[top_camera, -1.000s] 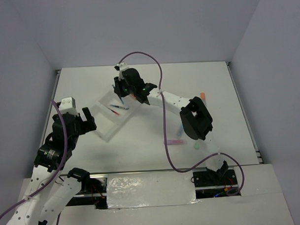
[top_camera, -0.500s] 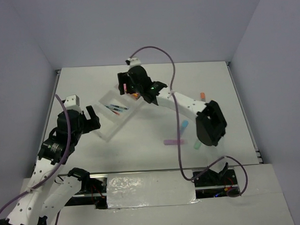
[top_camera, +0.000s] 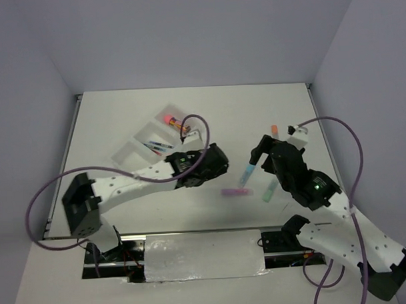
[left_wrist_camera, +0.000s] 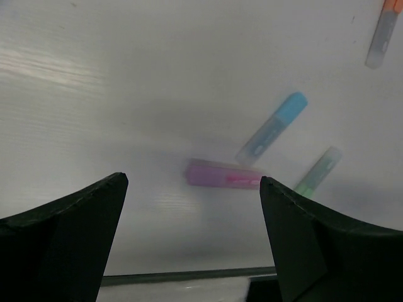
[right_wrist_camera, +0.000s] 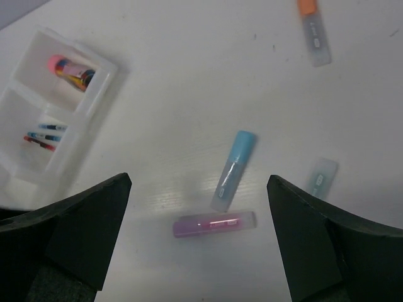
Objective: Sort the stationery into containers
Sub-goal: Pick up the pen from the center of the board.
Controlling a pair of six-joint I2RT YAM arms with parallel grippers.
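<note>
The translucent tray (top_camera: 126,153) lies at the table's far left. A pink-capped cylinder (top_camera: 172,120) lies in its far compartment and thin red and blue pens (top_camera: 159,147) in the middle one. A purple bar (top_camera: 236,191), a blue bar (top_camera: 247,170), a green bar (top_camera: 269,193) and an orange-tipped grey piece (top_camera: 274,131) lie loose on the table. My left gripper (top_camera: 220,168) is open just left of the purple bar (left_wrist_camera: 223,175). My right gripper (top_camera: 262,160) hangs open above the blue bar (right_wrist_camera: 233,170) and the purple bar (right_wrist_camera: 214,223), holding nothing.
The left arm stretches across the table's middle from its base at the lower left. Purple cables loop over both arms. A taped strip (top_camera: 203,255) runs along the near edge, and grey walls close in the table on three sides.
My right gripper opened, left the pink-capped cylinder in the tray and pulled back to the right. My left arm swung from the left side to the middle, toward the purple bar.
</note>
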